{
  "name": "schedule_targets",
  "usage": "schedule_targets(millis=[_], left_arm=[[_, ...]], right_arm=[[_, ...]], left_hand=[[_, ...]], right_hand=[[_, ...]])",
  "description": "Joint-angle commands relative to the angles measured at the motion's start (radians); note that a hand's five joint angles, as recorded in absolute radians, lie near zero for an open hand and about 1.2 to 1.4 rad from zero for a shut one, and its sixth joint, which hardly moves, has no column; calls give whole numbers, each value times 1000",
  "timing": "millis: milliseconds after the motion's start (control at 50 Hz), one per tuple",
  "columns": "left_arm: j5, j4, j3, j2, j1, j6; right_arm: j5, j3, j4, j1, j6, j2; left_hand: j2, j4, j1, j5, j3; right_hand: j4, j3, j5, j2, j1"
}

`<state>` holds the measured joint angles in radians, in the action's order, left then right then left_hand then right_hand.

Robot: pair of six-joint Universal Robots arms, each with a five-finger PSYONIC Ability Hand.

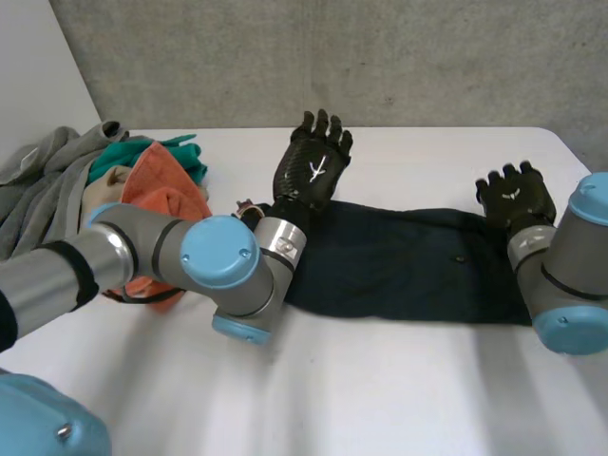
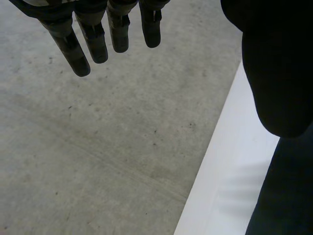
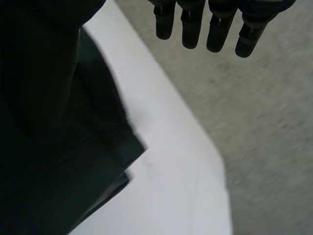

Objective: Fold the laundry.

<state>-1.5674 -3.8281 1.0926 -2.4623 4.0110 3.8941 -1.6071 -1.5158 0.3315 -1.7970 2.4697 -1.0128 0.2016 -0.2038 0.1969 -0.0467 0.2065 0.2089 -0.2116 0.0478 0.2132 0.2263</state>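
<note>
A dark navy garment [image 1: 408, 266] lies folded in a long strip across the middle of the white table [image 1: 380, 399]. My left hand [image 1: 313, 166] is raised over the strip's left end, open, fingers straight and spread, holding nothing. My right hand [image 1: 514, 196] stands at the strip's far right corner, open and empty as well. In the left wrist view the straight fingers [image 2: 98, 41] point past the table's far edge [image 2: 220, 176], with the dark cloth [image 2: 286, 196] beside the thumb. In the right wrist view the fingers [image 3: 190, 27] point past the table's edge, apart from the garment's layered corner [image 3: 68, 181].
A heap of unfolded laundry sits at the table's left: grey cloth [image 1: 43, 185], a teal piece [image 1: 142, 152] and an orange piece [image 1: 161, 190]. My left arm [image 1: 142, 261] crosses in front of that heap. A grey wall [image 1: 380, 57] rises behind the table's far edge.
</note>
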Motion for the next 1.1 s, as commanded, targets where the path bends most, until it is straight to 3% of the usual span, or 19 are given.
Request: schedule_targets(millis=[20, 80, 180, 220, 240, 280, 340, 420, 540, 620, 640, 720, 840, 860, 880, 920, 980, 1020, 1100], left_arm=[[-78, 4, 226, 159, 6, -93], [-80, 2, 295, 212, 6, -130], [-83, 4, 386, 264, 5, -202], [-85, 4, 394, 267, 5, -212], [-86, 5, 400, 269, 2, -217], [-94, 5, 405, 270, 0, -219], [-109, 8, 415, 284, -3, -219], [-120, 8, 437, 322, -1, -220], [-122, 8, 470, 376, 3, -223], [-125, 12, 493, 407, 3, -223], [-126, 13, 504, 417, 5, -223], [-140, 15, 527, 439, 6, -225], [-155, 15, 540, 444, 6, -225], [-157, 15, 540, 444, 6, -225], [-158, 13, 537, 444, 6, -225], [-158, 13, 529, 444, 6, -228], [-158, 12, 517, 442, 6, -236], [-158, 10, 494, 442, 3, -242], [-158, 12, 437, 439, -3, -251]], right_arm=[[166, -168, -247, 76, 130, -162], [243, -216, -296, 137, 146, -167], [271, -241, -285, 188, 152, -165], [273, -239, -276, 191, 152, -159], [268, -233, -263, 191, 149, -146], [260, -231, -249, 196, 143, -138], [210, -233, -209, 225, 118, -141], [148, -250, -163, 261, 28, -219], [141, -254, -155, 274, -201, -290], [171, -224, -131, 104, -279, -297], [202, -195, -109, 2, -282, -290], [309, -181, -45, -186, -293, -236], [424, -195, 17, -323, -343, -92], [431, -195, 20, -329, -356, -81], [431, -195, 24, -340, -373, -69], [426, -202, 29, -340, -368, -75], [427, -214, 34, -337, -338, -95], [441, -237, 35, -294, -247, -180], [441, -290, 32, -185, 48, -334]], left_hand=[[-27, 29, -22, 47, -32], [-27, 29, -22, 47, -32], [-27, 29, -22, 47, -32], [-27, 29, -22, 47, -32], [-27, 29, -22, 47, -32], [-27, 29, -22, 47, -32], [-27, 29, -22, 47, -32], [-27, 29, -22, 47, -32], [-27, 29, -22, 47, -32], [-27, 29, -22, 47, -32], [-27, 29, -22, 47, -32], [-27, 29, -22, 47, -32], [-27, 29, -22, 47, -32], [-27, 29, -22, 47, -32], [-27, 29, -22, 47, -32], [-27, 29, -22, 47, -32], [-27, 29, -22, 47, -32], [-27, 29, -22, 47, -32], [-27, 29, -22, 47, -32]], right_hand=[[-34, 37, -48, -39, -52], [-15, 18, -29, -20, -33], [122, -119, 109, 118, 105], [333, -330, 319, 329, 315], [700, -698, 687, 696, 683], [1136, -1133, 1123, 1132, 1119], [1187, -1185, 1174, 1183, 1170], [1187, -1185, 1174, 1183, 1170], [1187, -1185, 1174, 1183, 1170], [1187, -1185, 1174, 1183, 1170], [1187, -1185, 1174, 1183, 1170], [1187, -1185, 1174, 1183, 1170], [1187, -1185, 1174, 1183, 1170], [1037, -1035, 1024, 1033, 1020], [518, -516, 505, 514, 501], [159, -157, 146, 155, 142], [155, -152, 142, 151, 138], [82, -79, 69, 78, 65], [-34, 37, -48, -39, -52]])
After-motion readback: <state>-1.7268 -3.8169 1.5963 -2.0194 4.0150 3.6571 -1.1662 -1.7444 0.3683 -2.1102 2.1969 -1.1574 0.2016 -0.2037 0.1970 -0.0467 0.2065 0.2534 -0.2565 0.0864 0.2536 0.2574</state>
